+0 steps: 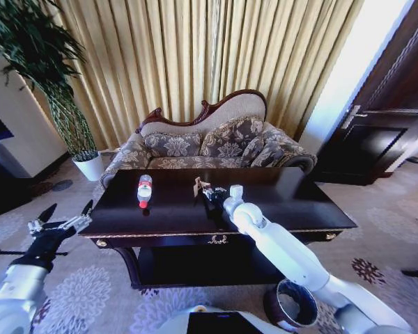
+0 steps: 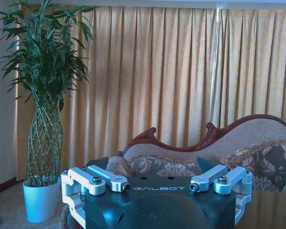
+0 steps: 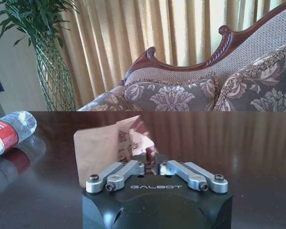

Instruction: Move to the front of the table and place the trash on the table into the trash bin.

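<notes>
Down by my base, on the patterned carpet at my right, stands the trash bin (image 1: 291,304), its pale rim just beside my right forearm. Off to my left, my left gripper (image 1: 64,215) hangs short of the table's (image 1: 303,209) left corner, above the carpet, its jaws spread wide apart with nothing between them; the left wrist view looks over those splayed fingers (image 2: 93,178) toward the curtain.

Over the dark glossy tabletop my right arm reaches forward, and my right gripper (image 1: 203,188) sits near the middle of the surface. Its jaws are drawn together on the small tan-and-white carton (image 3: 112,151), pinching it at one edge, so that the carton stands upright in front of the fingertips in the right wrist view. Whether the carton's lower edge touches the wood I cannot tell.

Left of the carton, well apart from it, the clear plastic bottle (image 1: 145,189) with its red label lies on its side on the tabletop, red cap pointing toward me.

Beyond the table stands a floral sofa (image 1: 207,143) with a carved dark wood back, then gold curtains (image 1: 195,56). A tall plant in a white pot (image 1: 90,167) stands at the far left.
</notes>
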